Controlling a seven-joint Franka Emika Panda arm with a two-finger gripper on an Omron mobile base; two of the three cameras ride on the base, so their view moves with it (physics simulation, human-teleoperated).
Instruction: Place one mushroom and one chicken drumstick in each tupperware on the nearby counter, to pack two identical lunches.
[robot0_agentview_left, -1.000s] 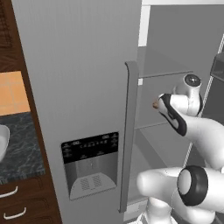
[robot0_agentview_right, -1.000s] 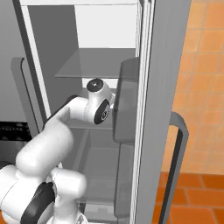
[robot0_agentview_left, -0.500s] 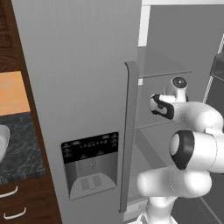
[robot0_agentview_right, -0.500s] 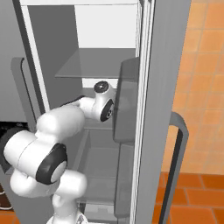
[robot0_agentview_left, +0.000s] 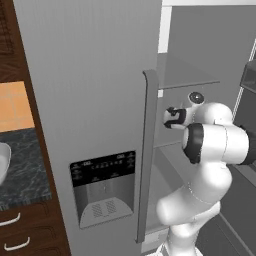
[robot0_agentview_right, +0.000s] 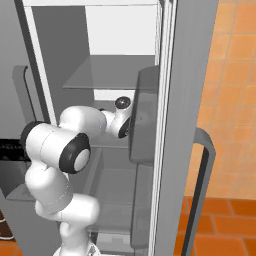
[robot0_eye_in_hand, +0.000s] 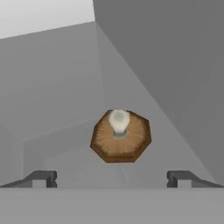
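In the hand view a mushroom lies on a grey fridge shelf, its brown gilled cap and short white stem turned toward me. It sits just ahead of my gripper, centred between the two fingertips, which stand wide apart and open with nothing in them. Seen from the left base view, the gripper reaches into the open fridge at mid-shelf height, beside the door edge. The right base view shows the hand half hidden behind a dark door bin. No drumstick or tupperware can be made out.
The closed fridge door with its vertical handle and dispenser panel stands left of the arm. A strip of black counter over dark drawers lies at far left. The open door stands on the right.
The hand has moved left and deeper into the fridge compartment, while the elbow has swung up and folded close behind it. The fridge and doors have not moved.
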